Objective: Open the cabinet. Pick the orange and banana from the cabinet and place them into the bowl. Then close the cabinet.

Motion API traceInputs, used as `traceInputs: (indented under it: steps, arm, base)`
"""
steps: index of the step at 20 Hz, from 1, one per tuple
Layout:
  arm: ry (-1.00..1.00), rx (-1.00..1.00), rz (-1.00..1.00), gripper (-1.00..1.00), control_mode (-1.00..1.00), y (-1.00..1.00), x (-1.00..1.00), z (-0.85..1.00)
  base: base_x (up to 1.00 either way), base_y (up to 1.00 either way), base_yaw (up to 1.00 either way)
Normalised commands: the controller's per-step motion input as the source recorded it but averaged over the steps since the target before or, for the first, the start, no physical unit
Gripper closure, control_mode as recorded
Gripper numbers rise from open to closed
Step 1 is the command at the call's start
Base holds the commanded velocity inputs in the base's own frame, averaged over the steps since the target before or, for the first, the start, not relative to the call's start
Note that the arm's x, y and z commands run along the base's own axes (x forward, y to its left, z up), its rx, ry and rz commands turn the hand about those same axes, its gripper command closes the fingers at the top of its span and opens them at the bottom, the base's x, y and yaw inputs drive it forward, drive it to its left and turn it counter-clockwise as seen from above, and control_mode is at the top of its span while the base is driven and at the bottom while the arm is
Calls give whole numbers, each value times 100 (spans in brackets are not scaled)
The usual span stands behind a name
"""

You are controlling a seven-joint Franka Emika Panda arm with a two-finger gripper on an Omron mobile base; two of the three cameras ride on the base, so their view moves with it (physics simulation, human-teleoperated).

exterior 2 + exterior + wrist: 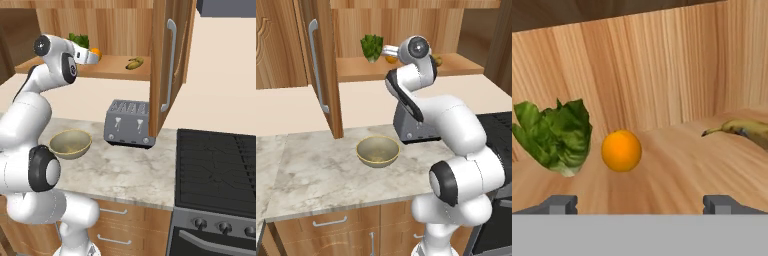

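Observation:
Both doors of the cabinet (386, 22) stand open, the left door (316, 65) and the right door (167, 65) swung outward. On its shelf lie the orange (621, 150) and, further right, the banana (747, 130). My gripper (640, 205) is open at the shelf's front, its fingertips (559, 204) wide apart and short of the orange, with nothing between them. From the right base the orange (96, 52) peeks past my hand and the banana (134, 63) lies in the open. The olive-tan bowl (377, 151) rests on the counter below, with nothing in it.
A leafy green vegetable (554, 137) stands just left of the orange on the shelf. A grey toaster (129, 129) sits on the marble counter (316, 175) right of the bowl. A black stove (220, 175) is at the far right.

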Motion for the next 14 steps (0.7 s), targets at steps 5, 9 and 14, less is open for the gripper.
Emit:
traceInputs:
  steps: [5, 9, 14]
  arm:
    - [2, 0, 1, -100, -100, 0, 47, -12]
    - [0, 3, 1, -100, -100, 1, 37, -20]
    - [0, 2, 0, -100, -100, 2, 52, -11]
  base:
    - [0, 0, 0]
    - [0, 0, 0]
    - [0, 0, 0]
